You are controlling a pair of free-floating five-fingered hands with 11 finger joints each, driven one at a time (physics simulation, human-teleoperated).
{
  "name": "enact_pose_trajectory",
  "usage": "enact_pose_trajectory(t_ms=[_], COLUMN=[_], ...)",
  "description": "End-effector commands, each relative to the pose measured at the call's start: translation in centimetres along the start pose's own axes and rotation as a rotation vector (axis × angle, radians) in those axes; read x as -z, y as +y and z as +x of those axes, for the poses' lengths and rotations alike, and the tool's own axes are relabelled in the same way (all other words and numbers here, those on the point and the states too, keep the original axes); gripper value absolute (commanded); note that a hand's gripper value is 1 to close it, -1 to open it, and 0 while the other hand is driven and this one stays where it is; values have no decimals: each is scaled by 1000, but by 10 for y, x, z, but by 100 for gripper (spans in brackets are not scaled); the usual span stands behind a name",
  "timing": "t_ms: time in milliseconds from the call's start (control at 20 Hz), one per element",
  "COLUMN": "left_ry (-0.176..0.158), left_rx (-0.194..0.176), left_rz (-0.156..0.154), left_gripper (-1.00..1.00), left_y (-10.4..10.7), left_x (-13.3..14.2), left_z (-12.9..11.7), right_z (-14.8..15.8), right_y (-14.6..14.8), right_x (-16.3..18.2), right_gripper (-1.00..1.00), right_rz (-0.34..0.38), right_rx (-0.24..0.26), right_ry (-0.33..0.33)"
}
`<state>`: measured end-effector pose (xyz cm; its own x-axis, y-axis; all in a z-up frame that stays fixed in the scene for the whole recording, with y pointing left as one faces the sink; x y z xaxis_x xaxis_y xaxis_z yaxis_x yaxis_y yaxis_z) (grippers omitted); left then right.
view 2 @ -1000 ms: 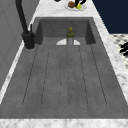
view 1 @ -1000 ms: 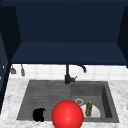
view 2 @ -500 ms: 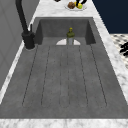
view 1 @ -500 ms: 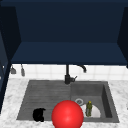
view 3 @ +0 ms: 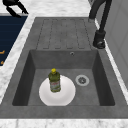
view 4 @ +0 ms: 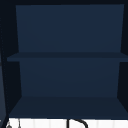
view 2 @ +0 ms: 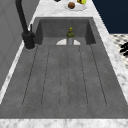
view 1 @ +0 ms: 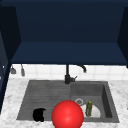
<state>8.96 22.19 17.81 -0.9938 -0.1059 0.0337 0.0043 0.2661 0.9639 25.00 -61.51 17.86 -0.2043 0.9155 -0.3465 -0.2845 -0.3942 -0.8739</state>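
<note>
My left hand (view 1: 38,115) hovers at the front rim of the sink's ribbed drainboard (view 1: 47,95), with relaxed fingers hanging down and nothing in them. The same hand shows past the counter's front edge in the left side view (view 2: 124,48) and at the far corner in the right side view (view 3: 13,6). A green bottle with a yellow cap (view 3: 54,81) stands upright on a white plate (view 3: 65,96) in the sink basin (view 3: 100,82). A red ball (view 1: 67,115) shows at the sink's front rim, between the hand and the bottle (view 1: 89,108).
A black faucet (view 1: 68,75) rises behind the sink (view 3: 100,37). A drain (view 3: 82,80) lies beside the plate. A plate of fruit (view 2: 75,5) sits on the marble counter past the basin. An open dark blue wall cabinet with shelves (view 4: 65,56) hangs above.
</note>
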Motion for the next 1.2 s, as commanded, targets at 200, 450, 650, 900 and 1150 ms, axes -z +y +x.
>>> enact_pose_trajectory(t_ms=[200, 450, 650, 900, 1150], left_ry=[0, 0, 0, 0, 0], left_rx=[0, 0, 0, 0, 0], left_rz=[0, 0, 0, 0, 0], left_gripper=[0, 0, 0, 0, 0], left_y=[0, 0, 0, 0, 0], left_x=[0, 0, 0, 0, 0], left_z=[0, 0, 0, 0, 0], right_z=[6, 22, 36, 55, 76], right_y=[-42, -67, -89, -116, -147], right_x=[-33, -51, -65, -82, -101], right_gripper=[100, 100, 100, 100, 100], right_rz=[-51, -53, -54, -53, -46], right_rx=[19, 30, 40, 59, 48], right_ry=[69, 77, 76, 63, 64])
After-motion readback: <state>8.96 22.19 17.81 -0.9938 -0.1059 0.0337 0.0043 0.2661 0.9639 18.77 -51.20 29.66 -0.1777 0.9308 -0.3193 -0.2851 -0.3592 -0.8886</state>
